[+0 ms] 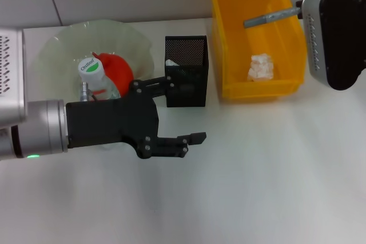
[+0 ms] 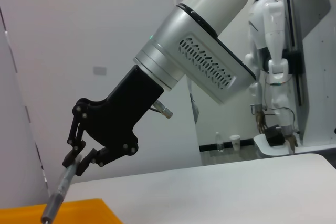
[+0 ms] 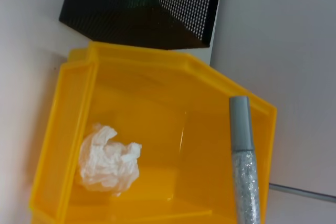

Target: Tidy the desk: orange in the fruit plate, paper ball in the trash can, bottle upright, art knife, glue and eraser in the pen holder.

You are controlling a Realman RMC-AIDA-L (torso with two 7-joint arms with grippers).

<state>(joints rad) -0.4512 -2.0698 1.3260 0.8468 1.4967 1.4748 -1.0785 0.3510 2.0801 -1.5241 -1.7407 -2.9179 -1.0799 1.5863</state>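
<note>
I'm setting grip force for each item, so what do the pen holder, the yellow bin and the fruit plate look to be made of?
Pen holder: black metal mesh, apparently; fine perforations show in the right wrist view, matte finish.
Yellow bin: moulded plastic by its look, with smooth, slightly glossy, uniformly coloured walls.
Fruit plate: translucent pale green, wavy rim; glass or clear plastic, can't tell which.

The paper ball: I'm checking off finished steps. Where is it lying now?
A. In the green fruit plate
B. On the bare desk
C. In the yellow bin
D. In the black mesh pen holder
C: the crumpled white paper ball lies on the floor of the yellow bin; the right wrist view shows it there too, beside the black mesh pen holder.
</note>
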